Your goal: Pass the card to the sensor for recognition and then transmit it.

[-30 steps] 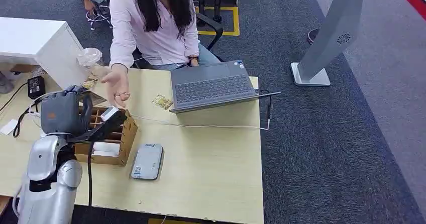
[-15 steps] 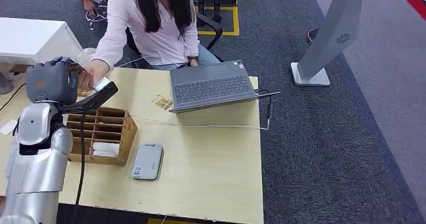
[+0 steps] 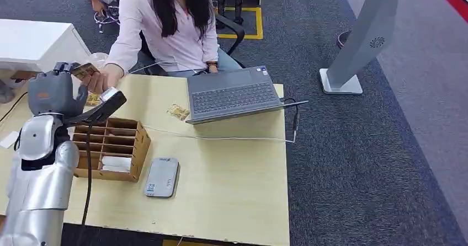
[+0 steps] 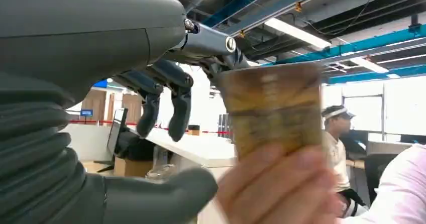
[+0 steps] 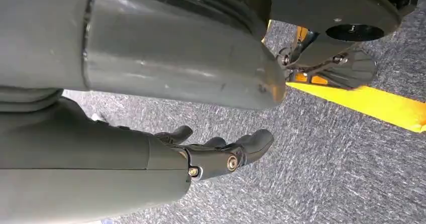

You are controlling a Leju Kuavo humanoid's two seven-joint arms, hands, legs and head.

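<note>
Card: we see it at our left hand fingertips, also pinched by a person's hand; our grip unclear. Brownish-gold, blurred print.

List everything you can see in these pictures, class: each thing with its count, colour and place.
Card: one, brownish, between the person's hand and the robot's left hand, above the table's far left corner; at least one more, gold, on the table by the laptop.
Table: one, pale wood.
Laptop: one, grey, open, far side of table.
Box: one, brown, divided, left part of table.
Sensor: one, grey, flat, beside the box.
Cable: one, white, across the table.
Person: one, pink shirt, seated behind the table.
Left hand: grey, raised at the card.
Right hand: grey, empty, above carpet.
</note>
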